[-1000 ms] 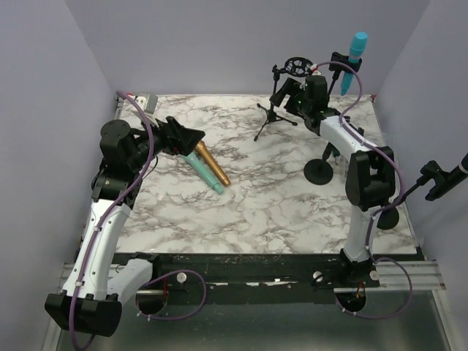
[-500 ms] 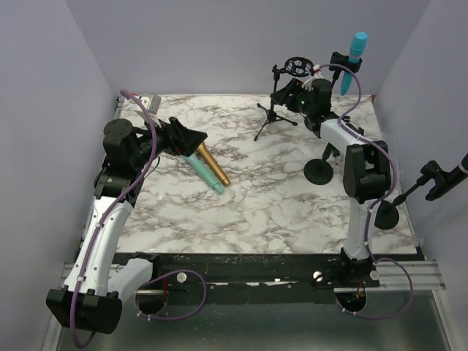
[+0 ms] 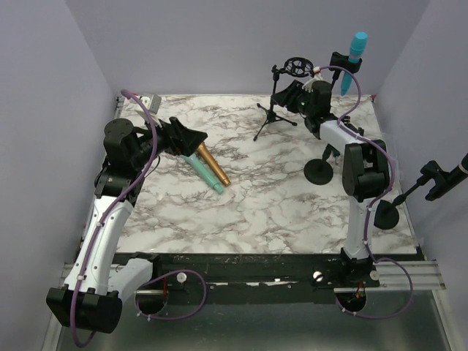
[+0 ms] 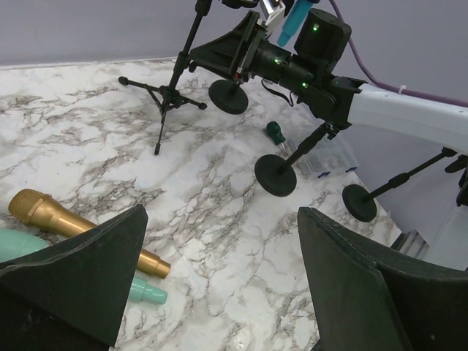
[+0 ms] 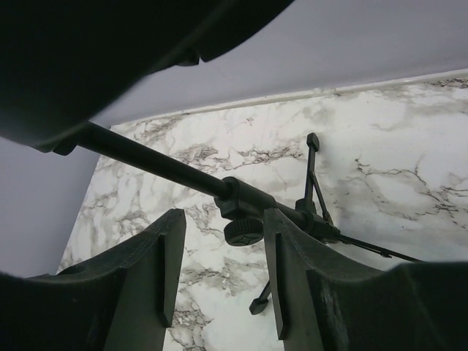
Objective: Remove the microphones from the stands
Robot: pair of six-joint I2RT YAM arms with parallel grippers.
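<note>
Two arms show from above. Left of centre, the left gripper (image 3: 191, 139) hangs with jaws spread and empty over a gold microphone (image 3: 213, 167) and a teal microphone (image 3: 205, 172) lying on the marble table (image 3: 278, 212). At upper right the blue microphone (image 3: 357, 45) sits upright in a stand's clip (image 3: 338, 61). The right gripper (image 3: 281, 93) is at the tripod stand (image 3: 272, 117) beside it.

Left wrist: wide-apart fingers (image 4: 88, 278) frame the tabletop.

Right wrist: jaws stand apart, the tripod stand's rod crossing the gap; whether it touches them I cannot tell.

Teal microphone (image 3: 357, 45), tip up, clipped in black holder at upper right of overhead view; black stand (image 3: 320, 172) below, slanted pole, round base on marble.
</note>
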